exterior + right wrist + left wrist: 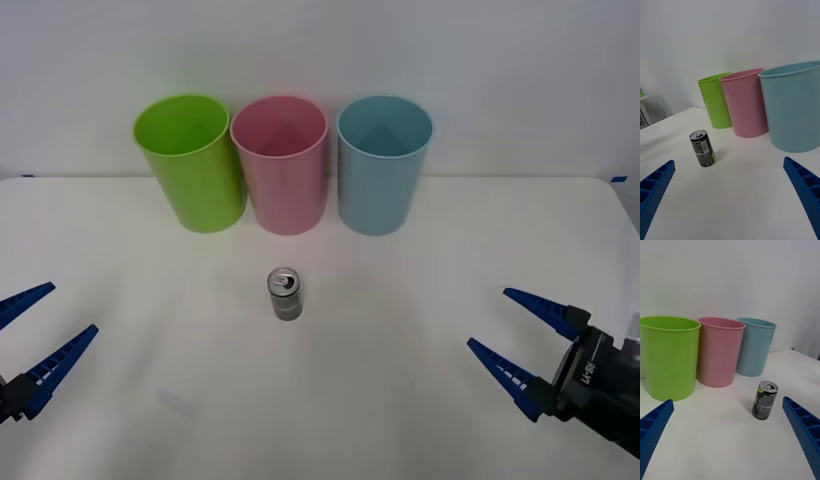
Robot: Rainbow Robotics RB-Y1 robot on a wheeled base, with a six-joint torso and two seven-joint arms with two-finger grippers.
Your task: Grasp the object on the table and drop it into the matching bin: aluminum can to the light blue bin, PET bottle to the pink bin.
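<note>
Both grippers, left (35,322) and right (508,325), are held spread and empty; between them, well apart, the small dark-labelled aluminum can (285,293) is stood upright.

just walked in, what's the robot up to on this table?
Nothing is grasped yet. An aluminum can stands upright on the white table, in front of a row of three bins: lime green bin, pink bin, light blue bin. The left gripper and right gripper both are held open well above the table at either side, apart from the can. The can goes in the light blue bin, so the grasp comes next.
</note>
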